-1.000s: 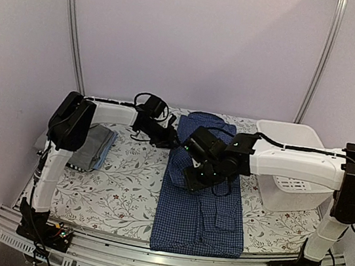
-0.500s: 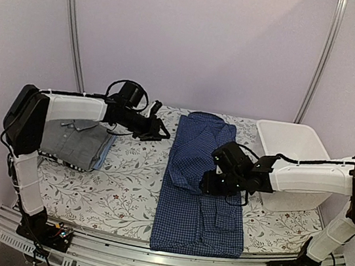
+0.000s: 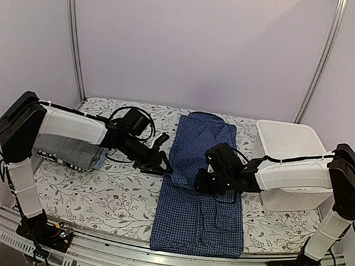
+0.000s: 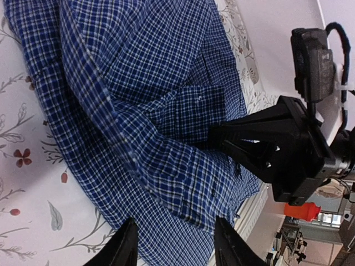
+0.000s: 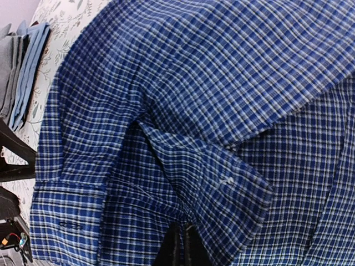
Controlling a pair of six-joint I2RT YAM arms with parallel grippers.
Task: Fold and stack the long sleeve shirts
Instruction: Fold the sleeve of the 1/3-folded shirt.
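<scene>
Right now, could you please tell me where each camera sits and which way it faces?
Top external: above and behind the arms, looking down at the table; shows both arms, with the left hand and right hand by the shirt.
Left wrist: low over the table, facing across the shirt toward the right hand; its own open fingers show at the bottom.
Right wrist: close above the shirt's cuff; its own shut fingers show at the bottom.
Both wrist views share the buttoned cuff.

The top camera looks down from high behind the near edge over the whole table [image 3: 122, 198], while both wrist cameras sit very near the dark blue checked shirt [image 4: 138, 83], the part which all three views share.
</scene>
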